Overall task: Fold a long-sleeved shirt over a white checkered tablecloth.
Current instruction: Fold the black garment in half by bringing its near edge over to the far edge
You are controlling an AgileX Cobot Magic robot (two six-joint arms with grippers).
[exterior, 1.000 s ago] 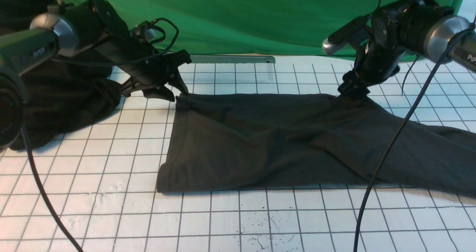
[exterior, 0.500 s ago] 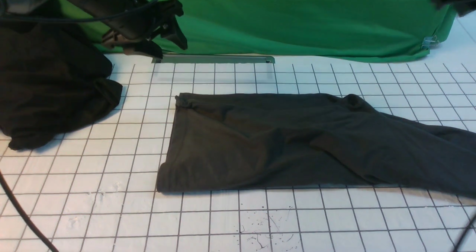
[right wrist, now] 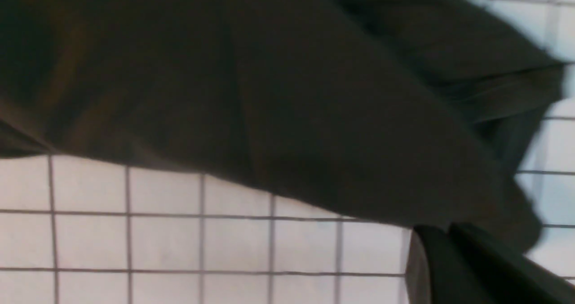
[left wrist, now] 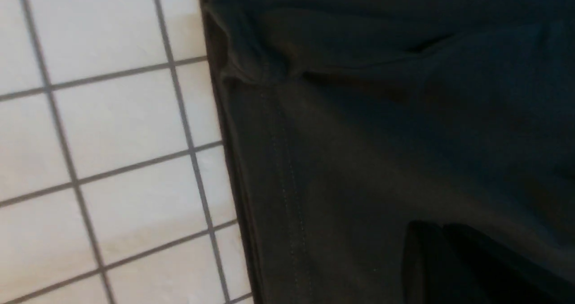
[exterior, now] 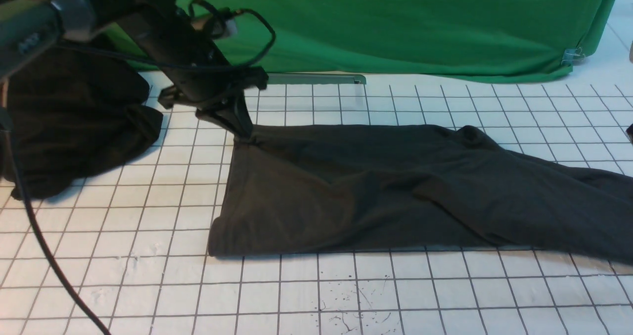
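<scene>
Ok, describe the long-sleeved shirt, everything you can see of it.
The long-sleeved shirt is charcoal-black soft knit, lying mostly flat, lightly creased, on the checkered tablecloth, a long band running past the front view's right edge. A stitched hem lines its left end; no print shows. The left gripper is above its left end with shut fingers.

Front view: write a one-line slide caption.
Left tool is above the left end of the long-sleeved shirt on the white checkered tablecloth.

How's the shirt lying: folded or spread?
Partly folded. The long-sleeved shirt lies as a long flat band across the tablecloth, with fabric layered over itself and edges overlapping. It is not yet a compact fold.
</scene>
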